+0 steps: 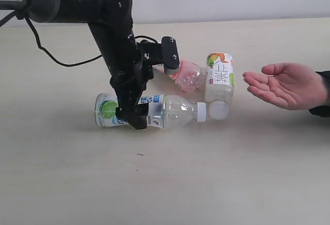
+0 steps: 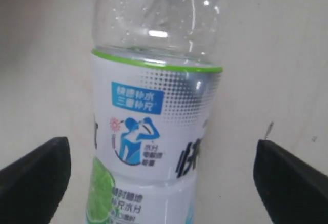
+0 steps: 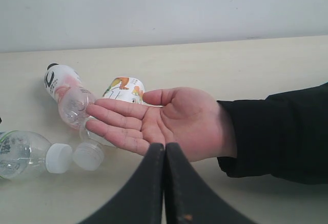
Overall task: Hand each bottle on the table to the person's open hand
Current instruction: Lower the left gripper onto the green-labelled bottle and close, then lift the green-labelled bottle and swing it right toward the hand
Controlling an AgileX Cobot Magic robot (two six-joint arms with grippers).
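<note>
We meet the pale wood-grain counter (image 1: 165,189) first. Over it the left end effector (image 2: 161,183) stands spread wide astride the lime-and-blue-labelled bottle (image 1: 175,110), its fingers (image 2: 33,180) clear of the label on either side and gripping nothing. The person's hand (image 1: 281,85) is open, palm up, at the right, with the right end effector (image 3: 164,149) pressed shut and empty before it. That bottle lies on its side, its white cap (image 1: 201,112) just beside the orange-green bottle (image 1: 220,75), and the pink-labelled bottle (image 1: 188,75) lies just behind.
</note>
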